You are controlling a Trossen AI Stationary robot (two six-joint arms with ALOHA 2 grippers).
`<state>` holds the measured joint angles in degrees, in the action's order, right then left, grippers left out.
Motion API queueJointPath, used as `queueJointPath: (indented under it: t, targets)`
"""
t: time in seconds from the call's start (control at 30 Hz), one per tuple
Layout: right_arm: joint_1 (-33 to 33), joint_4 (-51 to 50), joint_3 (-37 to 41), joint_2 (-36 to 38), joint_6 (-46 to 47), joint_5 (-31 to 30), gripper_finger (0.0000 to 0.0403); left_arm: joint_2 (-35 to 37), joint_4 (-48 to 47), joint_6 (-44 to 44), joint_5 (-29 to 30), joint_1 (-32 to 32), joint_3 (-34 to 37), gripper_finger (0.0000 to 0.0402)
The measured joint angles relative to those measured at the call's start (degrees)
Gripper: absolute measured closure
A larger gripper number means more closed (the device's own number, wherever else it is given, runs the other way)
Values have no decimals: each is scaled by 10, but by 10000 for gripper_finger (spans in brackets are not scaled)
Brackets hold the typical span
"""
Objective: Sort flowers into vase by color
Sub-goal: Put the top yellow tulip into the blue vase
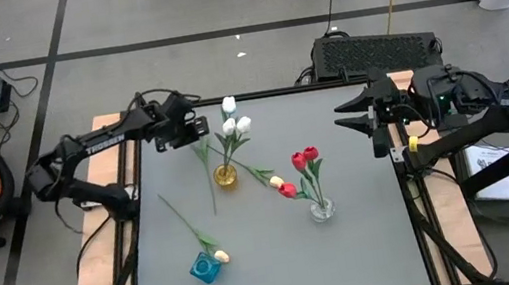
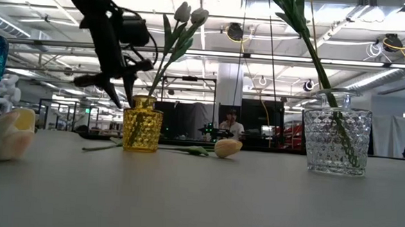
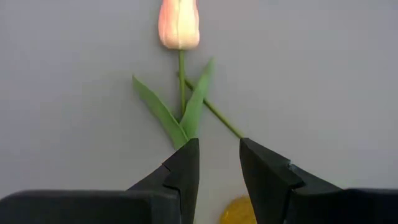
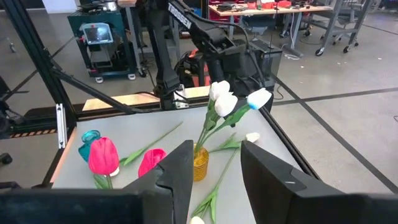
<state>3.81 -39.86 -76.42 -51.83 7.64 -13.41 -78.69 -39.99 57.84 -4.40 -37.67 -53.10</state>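
Both grippers are open and hold nothing. My left gripper (image 1: 194, 131) (image 3: 217, 146) hovers above the table near the far edge, over a loose pale-headed tulip (image 3: 179, 25) lying flat; its stem (image 1: 209, 185) runs toward the near edge beside the yellow vase (image 1: 226, 177). That vase holds white tulips (image 1: 236, 120). A clear vase (image 1: 321, 210) holds red tulips (image 1: 305, 157). Another pale yellow tulip (image 1: 276, 182) lies between the two vases, next to a red head (image 1: 288, 190). A yellow tulip (image 1: 221, 257) lies against the blue vase (image 1: 205, 267). My right gripper (image 1: 352, 116) (image 4: 214, 149) waits at the right edge.
The grey table top (image 1: 370, 236) has open room on its right and near-right parts. A black box (image 1: 374, 49) stands behind the far edge. Wooden side strips (image 1: 103, 276) flank the table. A person (image 2: 229, 125) sits far off in the room behind.
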Motion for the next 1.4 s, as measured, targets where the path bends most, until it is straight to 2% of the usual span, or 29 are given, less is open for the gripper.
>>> queueJointPath:
  t: [0.73, 1.4]
  targets:
    - [0, 1, 0, 0, 5, -1, 277, -133, 63, -37, -2, -14, 0, 281]
    - [0, 1, 0, 0, 7, 0, 277, -159, 82, -61, 16, -14, 0, 281]
